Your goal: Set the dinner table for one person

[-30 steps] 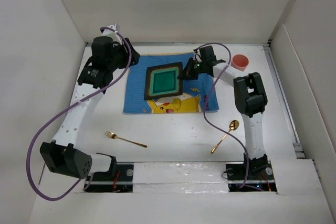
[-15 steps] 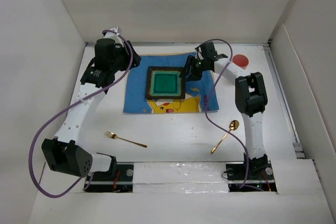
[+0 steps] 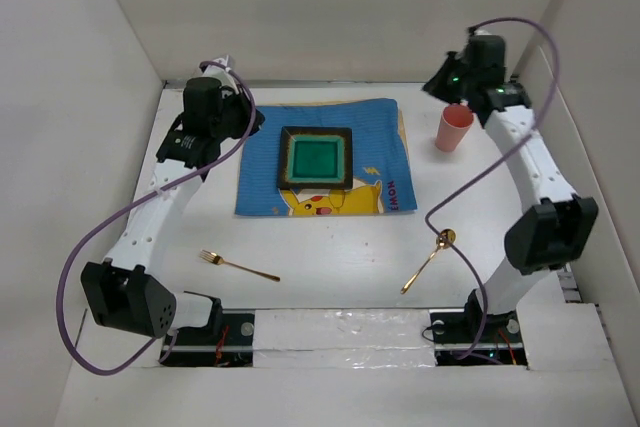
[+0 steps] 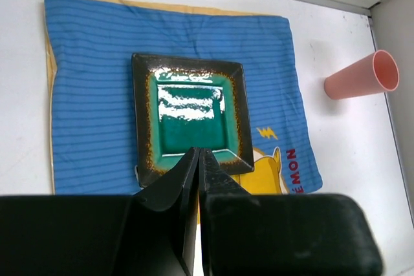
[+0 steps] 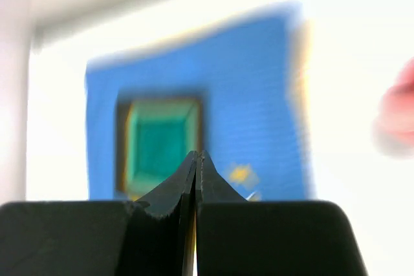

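Here, plate point(image 3: 316, 158) rests (on mat point(image 3: 382, 135)).

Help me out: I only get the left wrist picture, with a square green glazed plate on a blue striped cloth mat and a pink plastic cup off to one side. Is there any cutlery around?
Observer: Yes. The top view shows a slim gold metal fork lying on the large white tabletop, on the near side of the blue striped cloth mat, toward the left.
Operator: Just a fork?
Observer: No. A gold metal spoon also lies on the bare tabletop, toward the near right, apart from the mat.
Operator: Is the other arm carrying anything?
Observer: No. In its own wrist view the right gripper is shut with nothing between its fingers.
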Tool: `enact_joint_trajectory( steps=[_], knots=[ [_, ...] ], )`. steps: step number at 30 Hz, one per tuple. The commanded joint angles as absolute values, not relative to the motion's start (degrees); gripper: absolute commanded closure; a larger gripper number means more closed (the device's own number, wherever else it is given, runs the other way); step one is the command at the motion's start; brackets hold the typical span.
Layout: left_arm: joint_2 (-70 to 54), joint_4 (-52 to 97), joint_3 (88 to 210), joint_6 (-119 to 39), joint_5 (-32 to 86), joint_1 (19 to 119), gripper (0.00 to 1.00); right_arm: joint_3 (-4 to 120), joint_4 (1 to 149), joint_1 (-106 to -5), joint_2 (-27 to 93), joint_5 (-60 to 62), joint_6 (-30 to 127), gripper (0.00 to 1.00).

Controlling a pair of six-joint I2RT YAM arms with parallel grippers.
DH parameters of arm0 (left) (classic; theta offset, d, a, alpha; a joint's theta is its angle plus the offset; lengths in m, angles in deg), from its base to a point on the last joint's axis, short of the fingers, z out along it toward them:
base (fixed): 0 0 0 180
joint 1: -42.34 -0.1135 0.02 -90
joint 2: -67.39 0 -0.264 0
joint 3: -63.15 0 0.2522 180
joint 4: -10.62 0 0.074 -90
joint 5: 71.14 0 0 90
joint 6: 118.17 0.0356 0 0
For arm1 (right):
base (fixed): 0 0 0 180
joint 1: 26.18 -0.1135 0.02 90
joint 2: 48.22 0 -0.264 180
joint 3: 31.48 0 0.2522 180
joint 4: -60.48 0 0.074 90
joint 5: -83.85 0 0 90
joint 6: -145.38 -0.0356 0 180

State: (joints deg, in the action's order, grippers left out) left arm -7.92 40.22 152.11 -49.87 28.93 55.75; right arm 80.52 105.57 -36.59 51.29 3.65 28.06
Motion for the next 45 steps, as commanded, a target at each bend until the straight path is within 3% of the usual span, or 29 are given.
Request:
enact_joint_trajectory(
  steps=[1, 2, 5, 8, 10, 14, 21, 25, 26, 28, 29, 35, 45],
  knots=[
    [-7.5, 38.0, 151.2, -49.8, 30.9, 56.0, 1.00, 80.0, 105.5, -30.3, 47.9, -14.7, 27.5, 1.00],
    [-7.5, 37.9, 150.8, -50.0, 31.3, 56.0, 1.00, 81.7, 108.5, -27.6, 48.5, -21.0, 27.5, 1.00],
    [-7.3, 37.7, 150.8, -50.7, 31.5, 56.0, 0.96, 81.7, 109.2, -25.3, 49.4, -23.6, 27.5, 1.00],
    [-7.1, 36.9, 150.7, -51.6, 33.5, 56.0, 0.84, 82.7, 110.6, -22.9, 52.4, -24.2, 27.8, 0.69],
    [-7.1, 36.8, 150.3, -51.9, 34.4, 56.0, 0.81, 83.6, 113.3, -22.4, 54.5, -23.7, 27.7, 0.58],
    [-6.6, 37.0, 149.1, -51.8, 34.5, 56.0, 0.80, 82.6, 113.3, -21.9, 57.4, -22.9, 27.7, 0.56],
    [-6.4, 36.5, 148.2, -52.1, 34.9, 56.0, 0.80, 83.0, 112.7, -20.8, 62.4, -19.2, 26.4, 0.60],
    [-6.2, 37.0, 148.3, -51.9, 34.3, 56.0, 0.80, 82.9, 111.6, -20.8, 64.5, -19.3, 25.0, 0.78],
    [-6.2, 37.0, 148.4, -51.9, 34.2, 56.0, 0.80, 82.9, 111.6, -20.8, 64.5, -19.3, 25.0, 0.78],
    [-6.0, 37.3, 148.2, -51.8, 34.0, 56.0, 0.80, 84.6, 112.7, -20.8, 64.6, -19.5, 24.1, 0.97],
    [-5.9, 37.5, 148.4, -51.7, 33.9, 56.0, 0.80, 84.3, 112.0, -20.8, 63.9, -20.5, 23.9, 1.00],
    [-6.2, 37.7, 148.4, -51.7, 34.1, 56.0, 0.80, 89.2, 108.7, -24.9, 56.5, -19.3, 25.9, 1.00],
    [-7.6, 38.2, 149.9, -51.4, 34.3, 56.0, 0.80, 114.9, 120.7, -36.0, 70.4, -17.8, 30.6, 1.00]
  ],
)
